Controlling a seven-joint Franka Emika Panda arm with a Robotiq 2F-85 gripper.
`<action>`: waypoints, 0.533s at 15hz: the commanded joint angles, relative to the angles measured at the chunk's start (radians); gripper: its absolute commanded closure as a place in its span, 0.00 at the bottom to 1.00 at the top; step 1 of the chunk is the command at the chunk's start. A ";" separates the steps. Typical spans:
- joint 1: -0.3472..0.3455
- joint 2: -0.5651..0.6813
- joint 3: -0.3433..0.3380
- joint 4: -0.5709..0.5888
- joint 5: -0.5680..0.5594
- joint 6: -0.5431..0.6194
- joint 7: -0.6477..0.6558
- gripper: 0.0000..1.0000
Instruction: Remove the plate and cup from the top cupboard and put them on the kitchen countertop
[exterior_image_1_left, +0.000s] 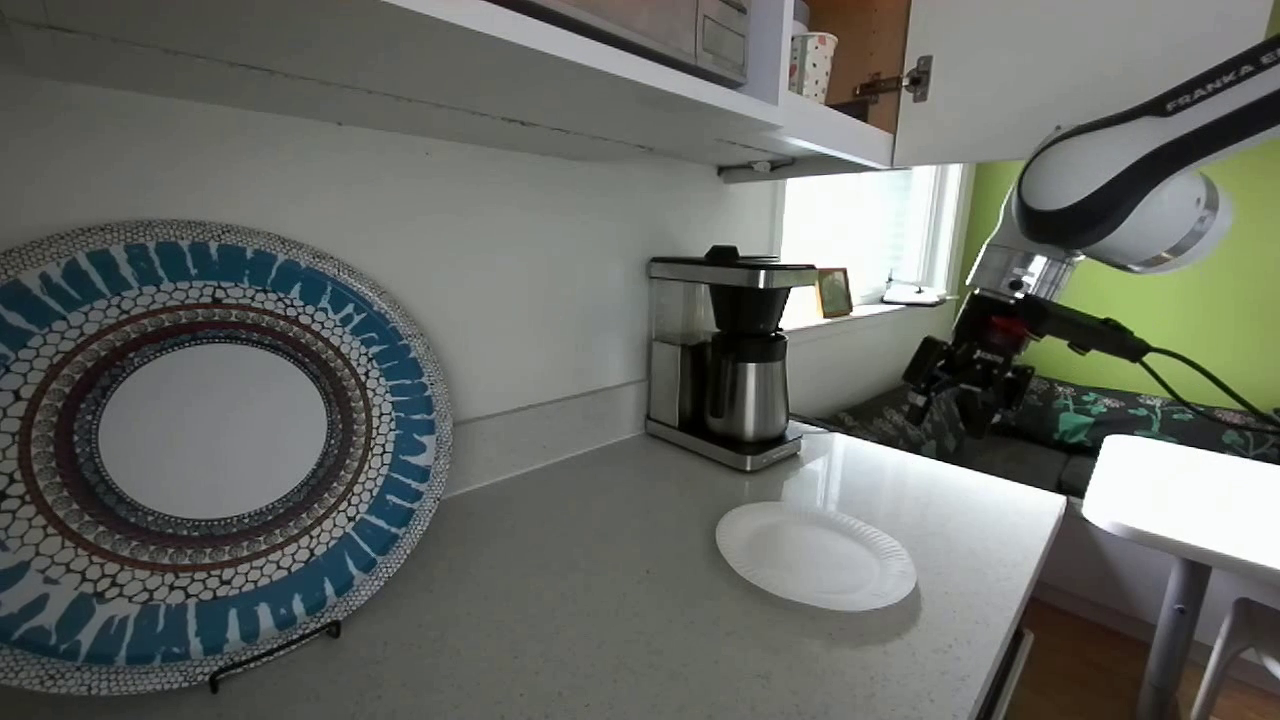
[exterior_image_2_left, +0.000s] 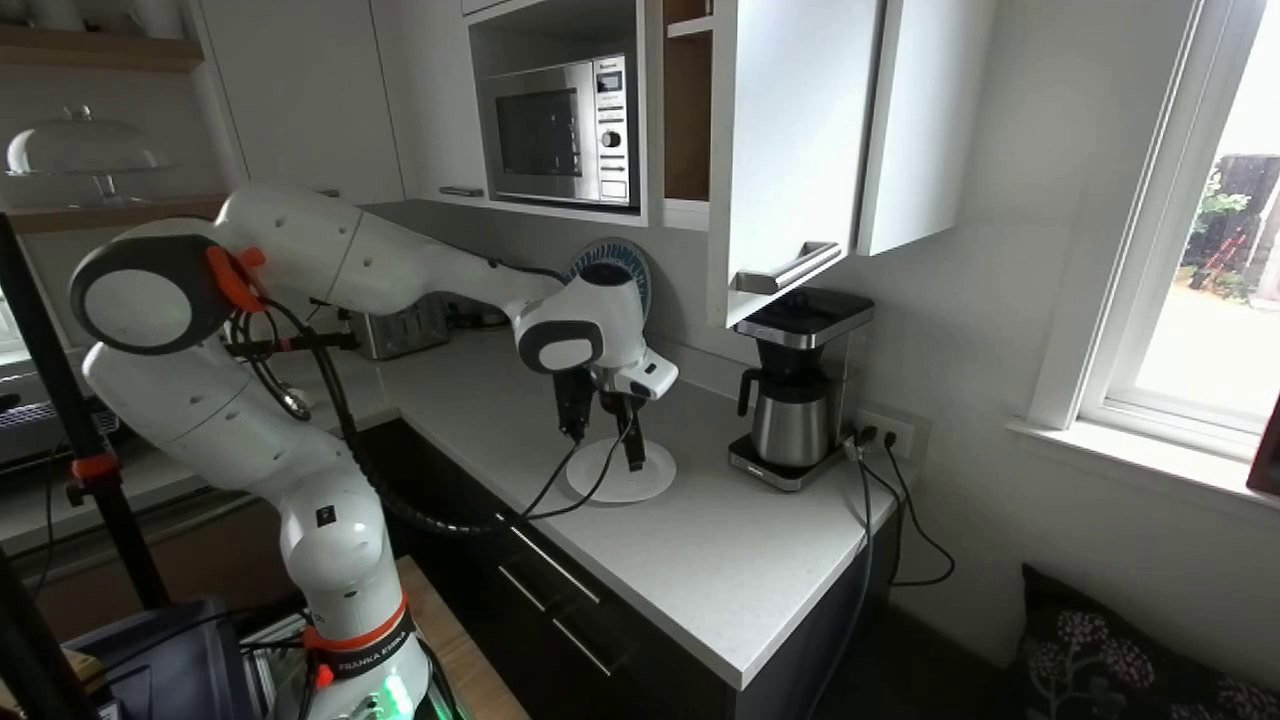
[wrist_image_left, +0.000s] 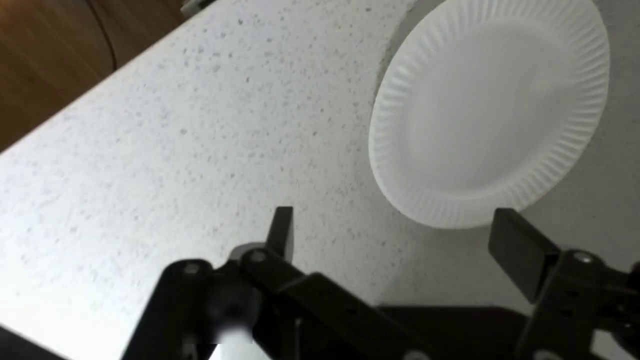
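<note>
The white plate lies flat on the pale countertop. It also shows in an exterior view and in the wrist view. The pale speckled cup stands upright inside the top cupboard, behind its front edge. The cupboard also shows in an exterior view, where the cup is hidden. My gripper is open and empty, with its fingers apart. It hangs above the countertop near the plate, apart from it. It shows in both exterior views.
The cupboard door stands open. A coffee maker stands on the countertop under the cupboard. A microwave sits in the niche beside it. A large patterned plate leans on the wall. Cables hang from the wrist.
</note>
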 joint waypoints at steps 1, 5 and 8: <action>-0.039 -0.126 0.070 0.023 -0.159 -0.003 0.067 0.00; -0.051 -0.185 0.106 0.075 -0.274 0.069 0.082 0.00; -0.029 -0.184 0.089 0.092 -0.264 0.077 0.075 0.00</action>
